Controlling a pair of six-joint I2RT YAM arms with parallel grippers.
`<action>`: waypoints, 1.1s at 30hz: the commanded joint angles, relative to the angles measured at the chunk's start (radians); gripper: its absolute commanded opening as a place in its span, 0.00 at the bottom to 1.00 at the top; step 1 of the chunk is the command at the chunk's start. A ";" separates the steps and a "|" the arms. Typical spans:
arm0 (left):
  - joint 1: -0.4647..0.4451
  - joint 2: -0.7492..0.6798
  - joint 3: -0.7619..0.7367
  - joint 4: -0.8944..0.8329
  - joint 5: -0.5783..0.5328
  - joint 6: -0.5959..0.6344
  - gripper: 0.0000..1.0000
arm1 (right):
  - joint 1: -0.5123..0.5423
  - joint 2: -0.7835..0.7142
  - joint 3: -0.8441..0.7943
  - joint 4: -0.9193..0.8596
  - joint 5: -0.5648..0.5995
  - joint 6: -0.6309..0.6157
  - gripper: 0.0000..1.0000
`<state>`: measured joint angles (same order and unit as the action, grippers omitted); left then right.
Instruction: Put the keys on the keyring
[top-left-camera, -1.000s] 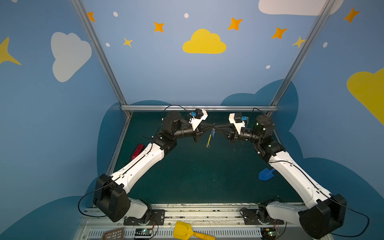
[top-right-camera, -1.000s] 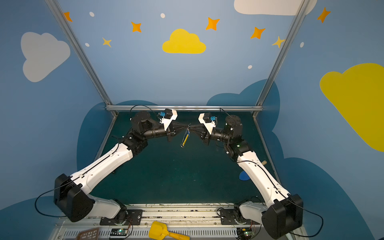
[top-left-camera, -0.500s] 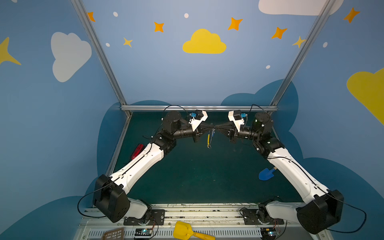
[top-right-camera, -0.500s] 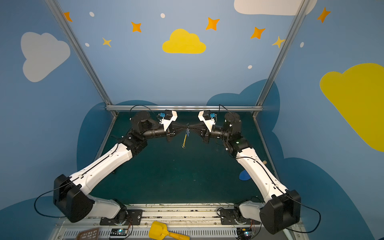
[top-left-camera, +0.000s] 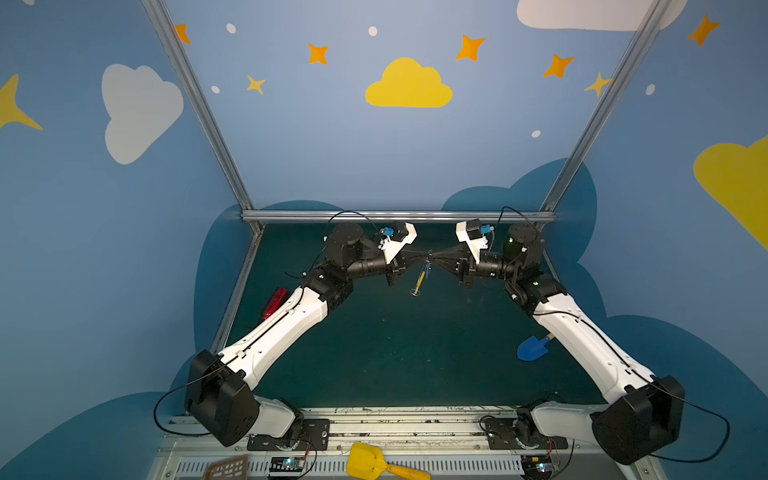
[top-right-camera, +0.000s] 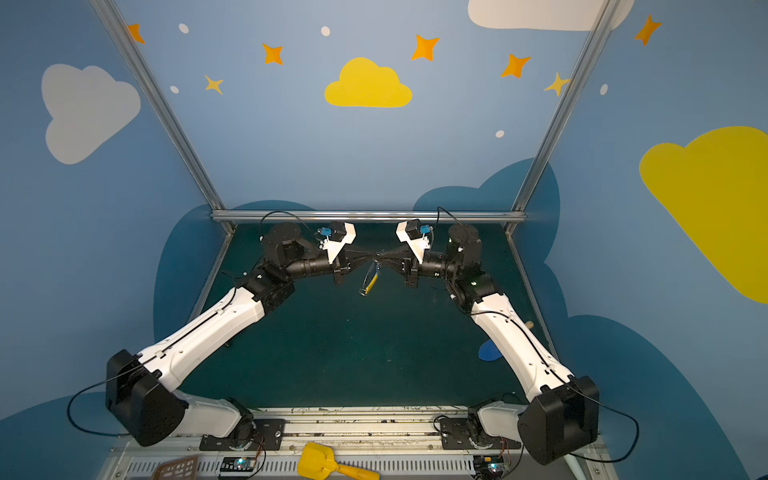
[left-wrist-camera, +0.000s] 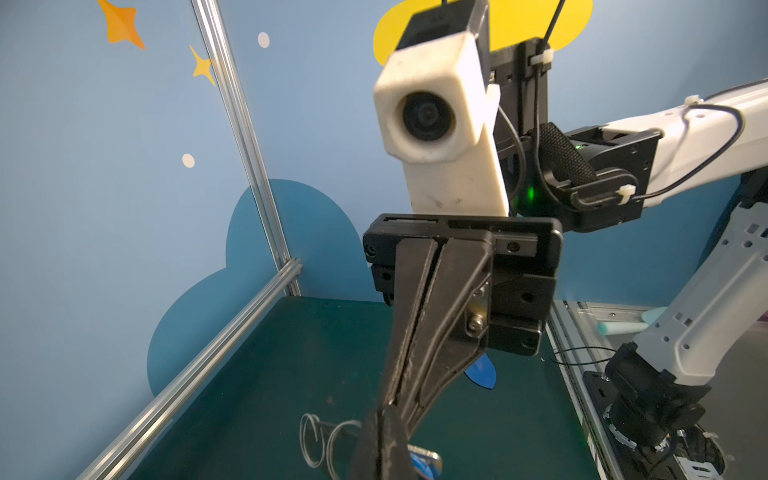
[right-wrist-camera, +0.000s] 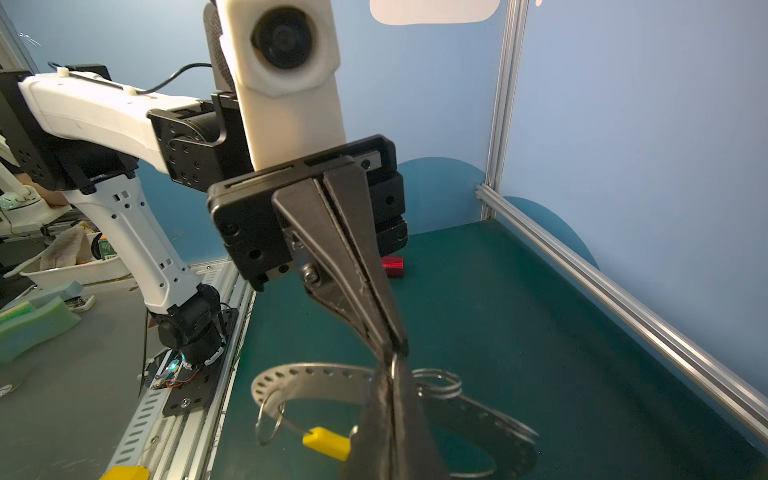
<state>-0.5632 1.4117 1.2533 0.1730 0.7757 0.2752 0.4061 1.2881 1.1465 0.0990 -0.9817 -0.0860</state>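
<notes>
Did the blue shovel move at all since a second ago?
No. The blue shovel stays in the same spot by the right arm.

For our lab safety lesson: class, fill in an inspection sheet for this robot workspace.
Surface: green mat, flat.
Job's things: keyring and blue-tagged key hang together at the gripper tips, off the mat.
Clutter: blue shovel and red item on the mat; yellow scoop on the front rail.
Grippers: left gripper and right gripper shut, tip to tip; cannot tell which holds the keyring.
Cables: black cables loop at wrists and bases.
Surroundings: blue walls with clouds and stars; metal frame.
</notes>
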 joint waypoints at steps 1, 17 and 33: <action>-0.005 -0.017 0.034 -0.070 -0.007 0.040 0.05 | -0.007 -0.004 0.023 -0.013 -0.017 -0.022 0.00; 0.012 -0.019 0.100 -0.341 -0.018 0.221 0.22 | -0.018 0.011 0.118 -0.292 -0.062 -0.262 0.00; -0.025 0.053 0.253 -0.608 -0.033 0.413 0.24 | 0.002 0.012 0.146 -0.412 -0.047 -0.427 0.00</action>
<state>-0.5877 1.4582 1.4994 -0.3939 0.7471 0.6590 0.4030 1.3163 1.2922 -0.3153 -1.0187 -0.4900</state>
